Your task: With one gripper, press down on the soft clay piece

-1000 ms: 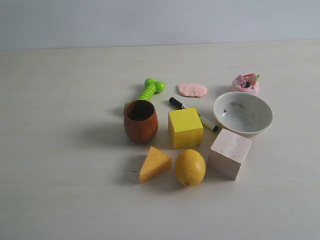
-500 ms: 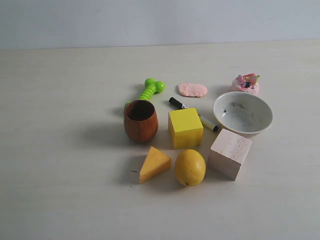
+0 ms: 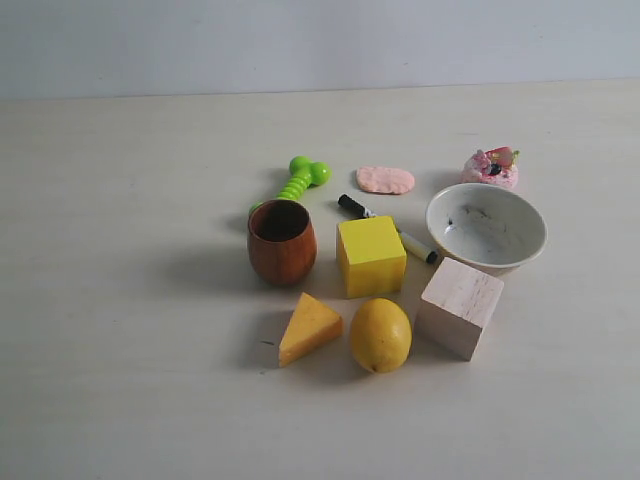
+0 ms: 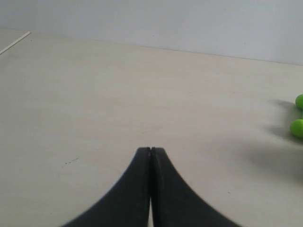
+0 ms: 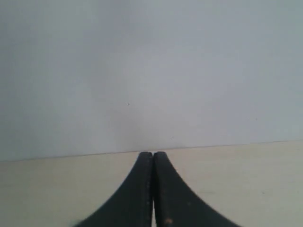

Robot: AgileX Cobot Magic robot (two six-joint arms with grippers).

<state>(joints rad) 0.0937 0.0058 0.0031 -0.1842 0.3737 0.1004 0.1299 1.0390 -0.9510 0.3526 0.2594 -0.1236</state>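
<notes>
The soft clay piece [image 3: 385, 180], a small flat salmon-pink oval, lies on the table behind the yellow cube [image 3: 370, 255] in the exterior view. Neither arm shows in that view. In the left wrist view my left gripper [image 4: 150, 150] is shut with nothing between its dark fingers, over bare table; two green knobs of the toy [image 4: 297, 127] show at the frame's edge. In the right wrist view my right gripper [image 5: 152, 154] is shut and empty, facing the wall and a strip of table. The clay shows in neither wrist view.
Around the clay lie a green dumbbell toy [image 3: 300, 180], a black-and-white marker [image 3: 390, 230], a pink toy cake [image 3: 491, 168] and a white bowl [image 3: 486, 228]. Nearer stand a brown wooden cup [image 3: 281, 241], a cheese wedge [image 3: 309, 328], a lemon [image 3: 380, 335] and a pale wooden block [image 3: 460, 306].
</notes>
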